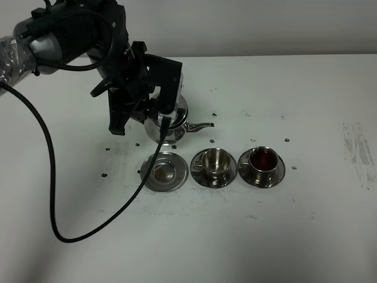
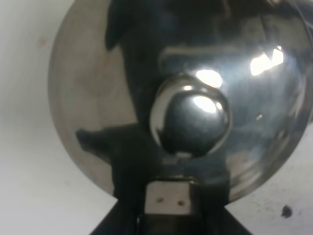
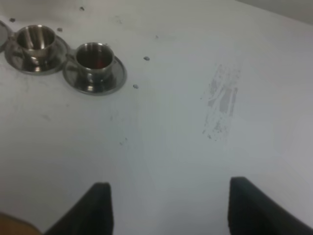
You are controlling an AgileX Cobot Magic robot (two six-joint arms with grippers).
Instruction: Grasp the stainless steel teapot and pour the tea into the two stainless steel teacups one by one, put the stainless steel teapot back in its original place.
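Teapot (image 1: 175, 131) gripped by the closed left gripper (image 1: 164, 112), just behind its round dish (image 1: 164, 172).
Its spout points right, above the middle teacup (image 1: 214, 160), which shows only steel inside; the right-hand teacup (image 1: 263, 159) holds tea (image 1: 263, 157). The right gripper (image 3: 168, 205) hangs with jaws apart over the white table (image 3: 195, 147).
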